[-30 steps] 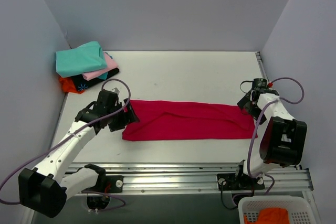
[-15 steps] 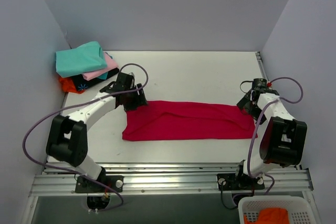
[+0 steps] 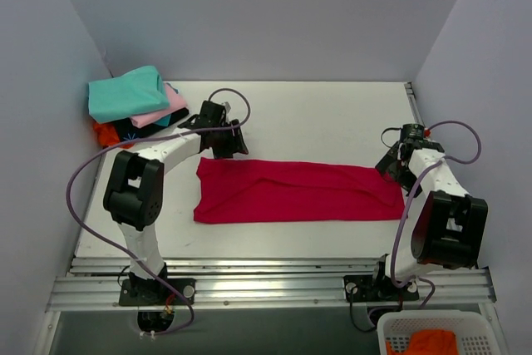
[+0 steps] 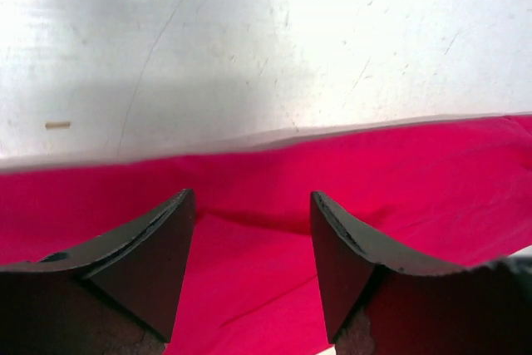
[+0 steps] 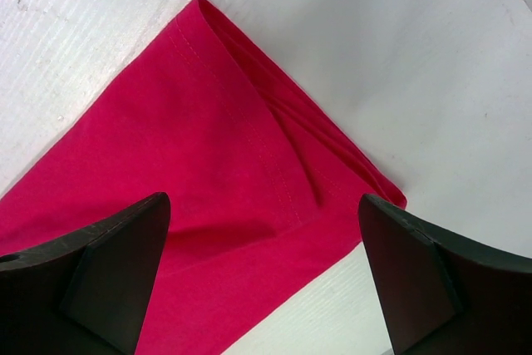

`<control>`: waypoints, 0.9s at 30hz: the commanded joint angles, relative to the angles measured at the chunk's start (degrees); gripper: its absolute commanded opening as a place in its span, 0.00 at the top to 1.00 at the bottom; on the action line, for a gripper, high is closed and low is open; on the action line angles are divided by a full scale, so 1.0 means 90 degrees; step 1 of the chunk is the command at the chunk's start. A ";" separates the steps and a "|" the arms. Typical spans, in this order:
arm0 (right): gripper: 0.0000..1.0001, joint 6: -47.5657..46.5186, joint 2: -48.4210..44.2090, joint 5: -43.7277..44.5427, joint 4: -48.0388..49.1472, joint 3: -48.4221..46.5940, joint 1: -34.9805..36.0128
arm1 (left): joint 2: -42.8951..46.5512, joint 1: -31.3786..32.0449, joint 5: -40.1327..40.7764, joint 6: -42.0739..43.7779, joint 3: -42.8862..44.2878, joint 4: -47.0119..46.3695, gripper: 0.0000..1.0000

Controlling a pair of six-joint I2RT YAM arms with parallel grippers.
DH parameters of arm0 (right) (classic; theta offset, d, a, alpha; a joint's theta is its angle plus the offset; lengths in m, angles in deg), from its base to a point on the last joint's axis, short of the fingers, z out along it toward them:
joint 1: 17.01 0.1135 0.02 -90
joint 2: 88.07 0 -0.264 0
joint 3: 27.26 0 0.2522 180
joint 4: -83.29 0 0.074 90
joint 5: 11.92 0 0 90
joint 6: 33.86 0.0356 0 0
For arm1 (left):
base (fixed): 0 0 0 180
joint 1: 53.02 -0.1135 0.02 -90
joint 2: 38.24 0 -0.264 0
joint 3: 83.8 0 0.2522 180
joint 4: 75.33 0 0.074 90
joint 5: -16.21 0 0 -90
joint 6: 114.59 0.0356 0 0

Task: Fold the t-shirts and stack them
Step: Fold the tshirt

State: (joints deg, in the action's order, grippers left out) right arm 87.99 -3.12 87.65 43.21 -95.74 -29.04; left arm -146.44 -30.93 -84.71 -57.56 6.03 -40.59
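a: so where does the red t-shirt [image 3: 299,191] lie right now?
b: flat on the table [image 3: 324,118], folded into a long strip running left to right across the middle. the folded pile sits well apart from it in the far left corner. the teal shirt [image 3: 125,96] is on top, with the pink shirt [image 3: 173,104], black shirt [image 3: 150,128] and orange shirt [image 3: 103,133] under it.
a: and the arms?
b: one at each end. the left gripper [image 3: 230,144] hangs over the far left corner of the strip. its fingers [image 4: 141,255] are parted, the far edge of the cloth shows between them, and nothing is pinched. the right gripper [image 3: 393,164] is over the right end, jaws spread wide across the hemmed corner, holding nothing.
a: what would you say the step is?
b: my guess is to take both ends and fold the strip across itself, down to about the size of the pile.
a: how to do it well?
b: go down far enough that the fingertips bite all the layers, not just the top one. the right corner shows a doubled edge that could peel apart. pinch close to the corners, close both at about the same time, and lift only a little. keep the strip taut so it does not sag or twist, and lay the edges flush before letting go.
a: does the left one touch the cloth yet?
b: not yet, it is still a little above it.
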 commanded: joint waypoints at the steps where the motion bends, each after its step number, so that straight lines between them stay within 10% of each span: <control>1: 0.09 -0.0083 -0.0113 0.0002 -0.0298 -0.0258 -0.0040 | -0.0135 -0.0042 -0.0134 0.0362 0.0473 -0.0182 0.35; 27: 0.09 0.0074 0.0132 -0.0018 -0.0122 -0.0122 -0.0040 | 0.0401 -0.0208 -0.0291 0.0245 -0.1108 -0.0621 0.39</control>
State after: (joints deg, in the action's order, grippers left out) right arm 88.02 -1.54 86.75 43.14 -97.33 -29.04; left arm -145.57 -32.83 -86.31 -54.85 -2.47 -44.81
